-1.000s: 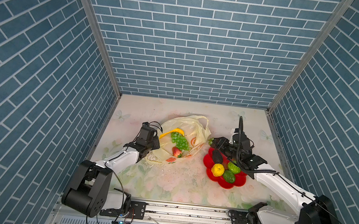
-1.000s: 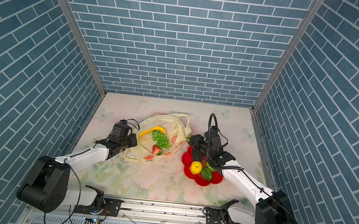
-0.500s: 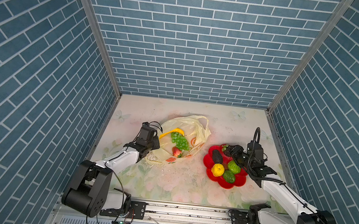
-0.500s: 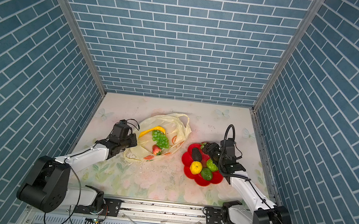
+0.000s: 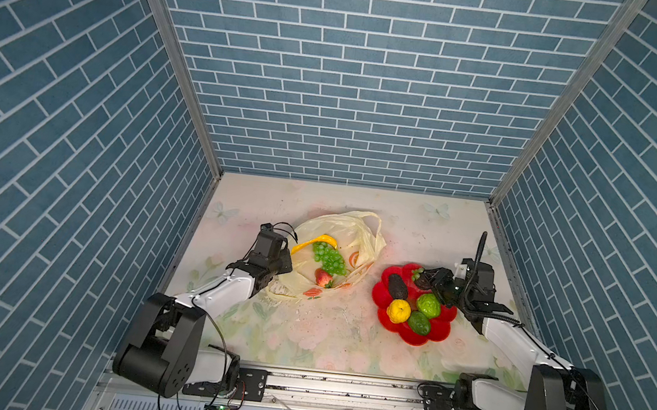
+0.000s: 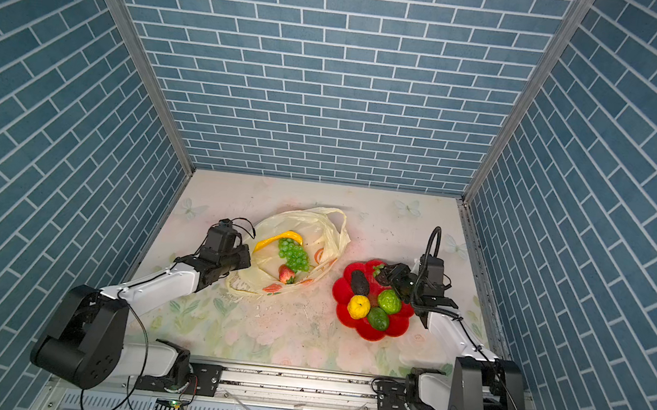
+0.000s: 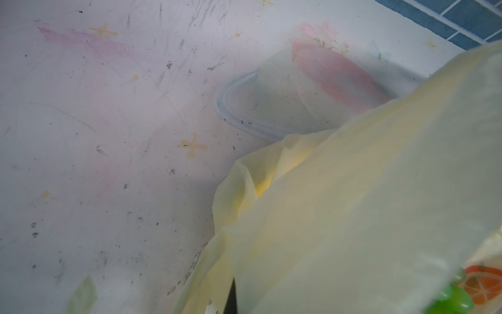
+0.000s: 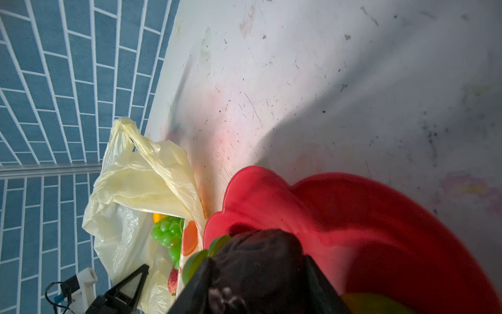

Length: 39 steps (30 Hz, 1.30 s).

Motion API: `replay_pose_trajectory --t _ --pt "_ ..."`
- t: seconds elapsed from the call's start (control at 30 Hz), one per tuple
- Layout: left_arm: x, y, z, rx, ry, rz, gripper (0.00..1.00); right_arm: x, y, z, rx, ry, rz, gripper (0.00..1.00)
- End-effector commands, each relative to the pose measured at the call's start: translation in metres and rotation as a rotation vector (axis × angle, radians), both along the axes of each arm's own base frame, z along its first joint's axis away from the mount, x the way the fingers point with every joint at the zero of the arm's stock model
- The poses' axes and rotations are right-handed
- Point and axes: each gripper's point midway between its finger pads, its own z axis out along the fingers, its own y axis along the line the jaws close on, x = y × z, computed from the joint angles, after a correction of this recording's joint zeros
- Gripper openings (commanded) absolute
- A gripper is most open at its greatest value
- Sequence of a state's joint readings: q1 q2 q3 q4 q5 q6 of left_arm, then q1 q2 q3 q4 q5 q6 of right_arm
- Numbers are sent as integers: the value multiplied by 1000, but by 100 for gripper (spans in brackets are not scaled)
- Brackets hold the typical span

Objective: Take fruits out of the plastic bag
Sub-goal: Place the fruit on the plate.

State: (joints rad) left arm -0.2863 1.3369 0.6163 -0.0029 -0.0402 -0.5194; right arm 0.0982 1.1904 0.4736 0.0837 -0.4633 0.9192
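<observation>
- My left hand is pressed together on the rim of the plastic bag, pinching the thin film on its own side. The wrist and the bag hide the fingertips in both top views.
- In the left wrist view, the cream film rises right up to the camera, with a few green grapes at its edge.
- The bag lies on the surface with its mouth open upward.
- 3 fruits sit inside it: the banana, the grape bunch and the strawberry. All 3 are just beside my left hand and well apart from my right.
- My right hand is over the far edge of the red plate. Its jaws are clamped around a dark fruit with green bits on it.
- I cannot tell whether that fruit touches the plate.
- 4 fruits rest on the plate. The dark avocado and the bumpy green citrus are just beside my right hand, while the lemon and the green avocado are nearer the front.
- In both top views the plate is near the bag, with bare surface between them.
</observation>
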Motion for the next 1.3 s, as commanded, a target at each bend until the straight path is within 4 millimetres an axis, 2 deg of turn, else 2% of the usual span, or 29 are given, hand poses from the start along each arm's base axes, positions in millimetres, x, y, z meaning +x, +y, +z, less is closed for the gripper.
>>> replay_pose_trajectory --t 0.0,0.33,0.5,0.67,0.83,1.27 --pt "-2 6 -4 24 9 10 0 -2 9 -1 -4 -14 103 47" --pt "-1 5 -4 24 8 6 0 8 15 -10 -30 -21 189 50" --pt "-2 5 -4 26 11 6 0 7 13 -18 -40 -6 194 55" --pt "-2 6 -5 28 11 6 0 4 6 -24 -66 15 167 64" --pt "-1 5 -6 24 14 7 0 1 -4 -25 -127 36 134 67" --pt "-1 4 -6 21 15 2 0 -6 -20 -13 -200 31 71 57"
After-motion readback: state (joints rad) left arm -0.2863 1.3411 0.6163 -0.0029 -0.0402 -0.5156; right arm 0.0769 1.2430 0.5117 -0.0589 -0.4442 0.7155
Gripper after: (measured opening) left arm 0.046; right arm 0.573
